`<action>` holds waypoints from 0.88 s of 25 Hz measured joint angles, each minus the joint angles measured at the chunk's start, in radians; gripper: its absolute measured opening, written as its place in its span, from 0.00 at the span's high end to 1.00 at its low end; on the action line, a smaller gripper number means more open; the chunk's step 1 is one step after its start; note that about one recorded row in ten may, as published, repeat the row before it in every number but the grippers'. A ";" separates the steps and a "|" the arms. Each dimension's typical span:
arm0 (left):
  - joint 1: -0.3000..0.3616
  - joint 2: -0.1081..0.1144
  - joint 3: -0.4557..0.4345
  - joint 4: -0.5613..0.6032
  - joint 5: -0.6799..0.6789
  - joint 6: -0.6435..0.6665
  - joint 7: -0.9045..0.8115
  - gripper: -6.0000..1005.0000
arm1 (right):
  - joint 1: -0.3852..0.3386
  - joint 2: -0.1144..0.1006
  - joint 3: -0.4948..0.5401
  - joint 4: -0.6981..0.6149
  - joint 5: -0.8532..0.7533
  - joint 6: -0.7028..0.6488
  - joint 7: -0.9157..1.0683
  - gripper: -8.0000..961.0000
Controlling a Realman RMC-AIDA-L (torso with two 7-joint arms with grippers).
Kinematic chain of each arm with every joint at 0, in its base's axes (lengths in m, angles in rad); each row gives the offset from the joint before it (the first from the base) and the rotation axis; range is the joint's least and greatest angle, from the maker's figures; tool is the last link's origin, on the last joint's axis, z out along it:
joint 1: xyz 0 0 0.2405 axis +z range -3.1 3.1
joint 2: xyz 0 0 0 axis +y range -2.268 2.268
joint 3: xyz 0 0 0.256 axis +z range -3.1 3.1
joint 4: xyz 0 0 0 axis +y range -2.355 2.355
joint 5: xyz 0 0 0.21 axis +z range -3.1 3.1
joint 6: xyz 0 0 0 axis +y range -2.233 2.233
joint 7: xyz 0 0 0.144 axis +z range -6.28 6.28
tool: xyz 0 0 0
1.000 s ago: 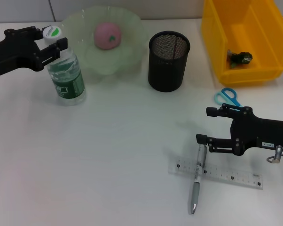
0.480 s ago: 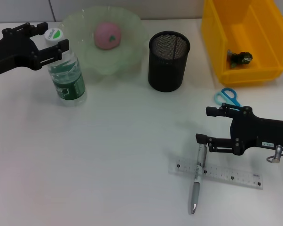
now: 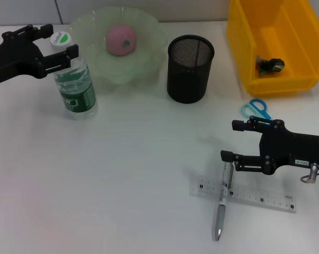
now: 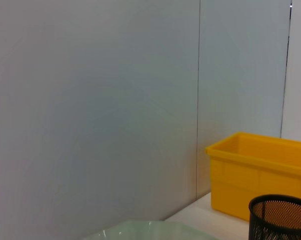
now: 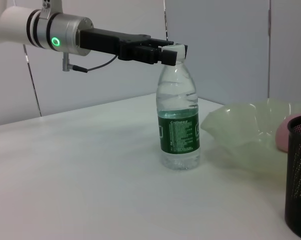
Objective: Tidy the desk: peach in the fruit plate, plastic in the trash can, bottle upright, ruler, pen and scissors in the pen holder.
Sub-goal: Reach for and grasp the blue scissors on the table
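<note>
The bottle (image 3: pixel 74 84) stands upright at the far left. My left gripper (image 3: pixel 58 38) is open, one finger on each side of the white cap; the right wrist view shows the left gripper (image 5: pixel 163 51) there too. The peach (image 3: pixel 121 39) lies in the fruit plate (image 3: pixel 90 26). Dark crumpled plastic (image 3: pixel 269 64) lies in the yellow trash can (image 3: pixel 244 47). My right gripper (image 3: pixel 237 141) is open low over the table, just above the pen's (image 3: pixel 222 203) upper end. The pen lies across the ruler (image 3: pixel 255 197). Blue-handled scissors (image 3: pixel 256 108) lie behind that gripper. The mesh pen holder (image 3: pixel 190 67) shows nothing inside.
The pen holder stands between the plate and the trash can at the back. In the left wrist view the wall, the trash can (image 4: pixel 260 175), the plate's edge and the pen holder's rim (image 4: pixel 283 215) show. White table surface spreads across the middle and front left.
The left gripper's fingers have spread away from the bottle cap. The bottle stays standing. The right arm has not moved.
</note>
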 joint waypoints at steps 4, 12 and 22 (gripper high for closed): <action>0.009 -0.001 0.000 -0.003 -0.049 0.014 0.006 0.21 | -0.002 0.000 0.000 0.000 0.000 0.000 0.000 0.16; 0.030 0.006 -0.001 -0.055 -0.253 0.222 0.012 0.21 | -0.002 0.000 0.000 0.000 0.000 0.003 0.000 0.16; 0.021 0.009 0.106 -0.233 -0.271 0.422 0.101 0.21 | 0.001 0.000 -0.012 0.000 0.000 0.003 0.001 0.16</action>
